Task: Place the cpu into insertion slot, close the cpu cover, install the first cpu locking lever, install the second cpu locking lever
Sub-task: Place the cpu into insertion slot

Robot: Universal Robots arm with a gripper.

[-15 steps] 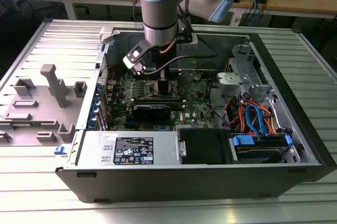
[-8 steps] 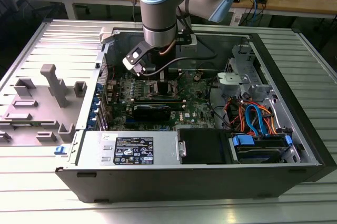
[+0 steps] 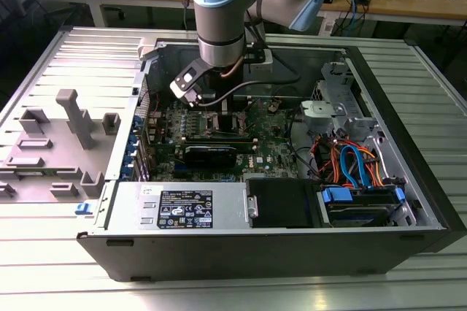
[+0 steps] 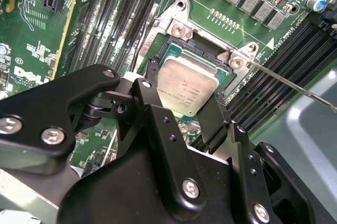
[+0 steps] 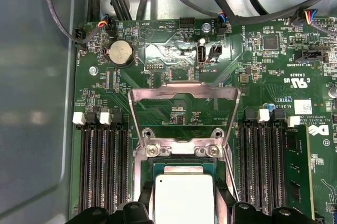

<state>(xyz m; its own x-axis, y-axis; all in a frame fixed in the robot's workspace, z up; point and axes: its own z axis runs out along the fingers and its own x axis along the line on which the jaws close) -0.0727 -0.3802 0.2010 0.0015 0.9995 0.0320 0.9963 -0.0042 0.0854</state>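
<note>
Gripper (image 4: 186, 91): narrowly parted, fingers (image 4: 153, 74) pressed on two opposite edges of the cpu (image 4: 185, 82), clamped on it.
Cpu: between the fingertips, over the insertion slot (image 4: 204, 48); whether fully seated cannot be told.
Step, as judged: placing the chip; seating calls for it level and square to the rim.
Cpu cover (image 5: 184, 92): raised open beyond the slot.
Locking lever (image 4: 287, 81): unlatched.
</note>
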